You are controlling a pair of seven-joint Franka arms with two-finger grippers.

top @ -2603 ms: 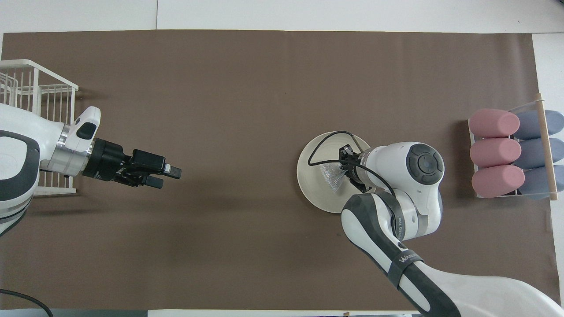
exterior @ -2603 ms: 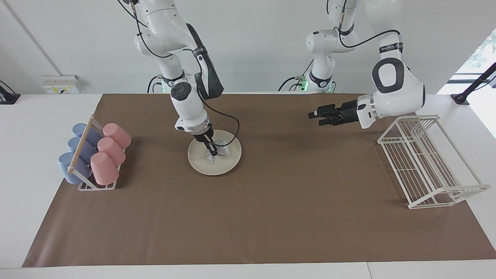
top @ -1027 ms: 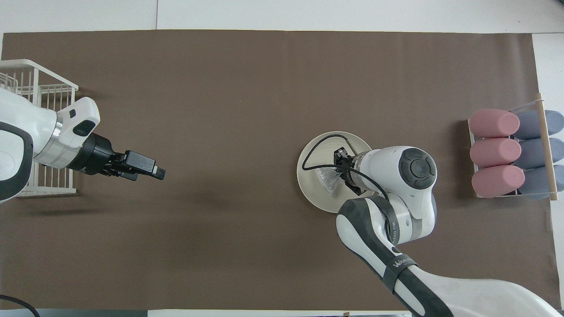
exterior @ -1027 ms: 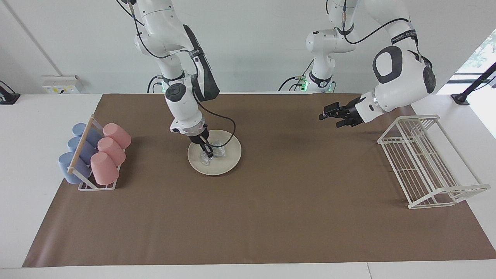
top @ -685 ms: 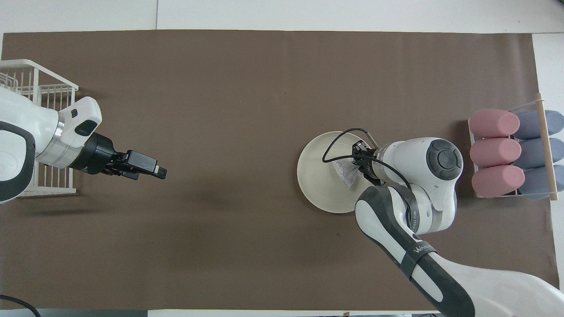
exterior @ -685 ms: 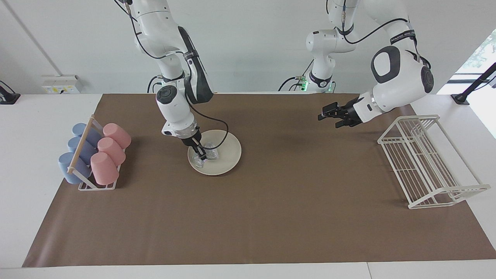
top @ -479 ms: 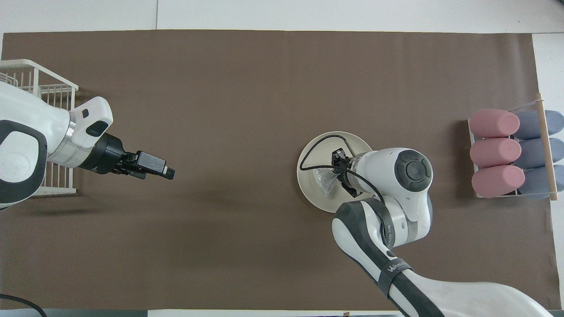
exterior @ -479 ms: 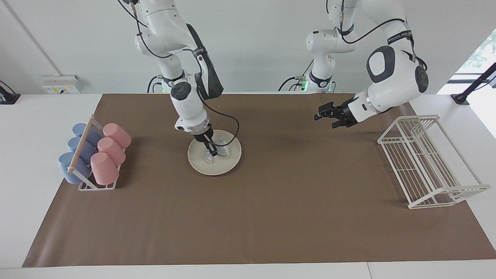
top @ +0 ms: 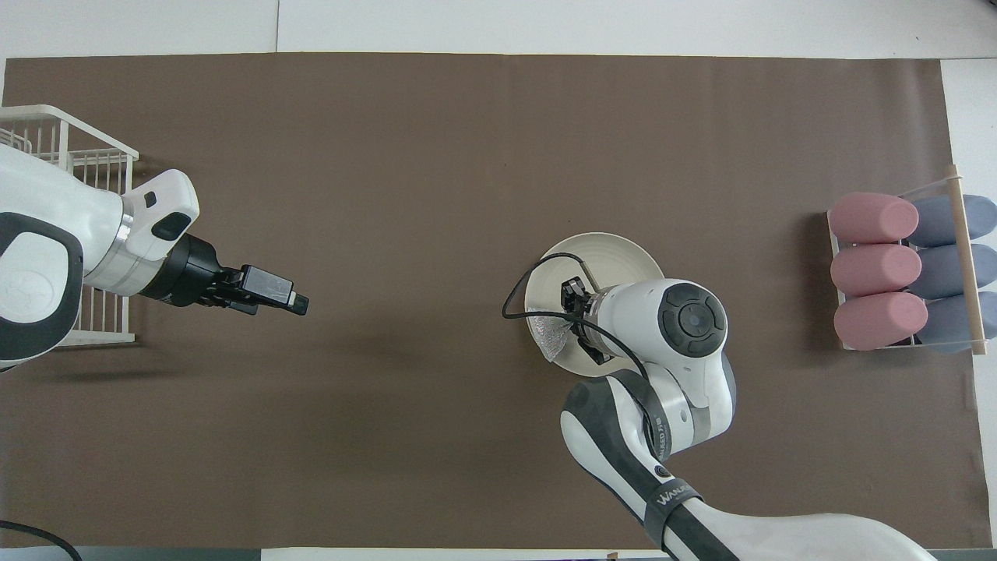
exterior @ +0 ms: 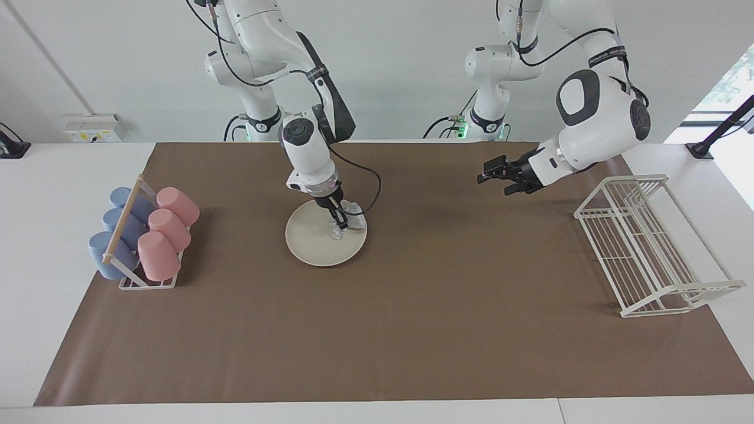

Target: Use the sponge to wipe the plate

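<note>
Lighting: bright, even, diffuse from above. Daylight at the window [exterior: 733, 76] by the left arm's end, slightly overexposed there.
Shadows: soft and faint on the brown mat [exterior: 412, 330]; a blurred dark band under the left arm [top: 70, 257] in the overhead view, a thin one beside the wire rack [exterior: 648, 247], small ones under the cups [exterior: 156, 235].
Glare: none on the mat; mild sheen on the white arm shells; small glints on the sponge [exterior: 353, 221].
Focus: sharp across both views.
Distortion: slight bowing of the mat's edges in the overhead view.
</note>
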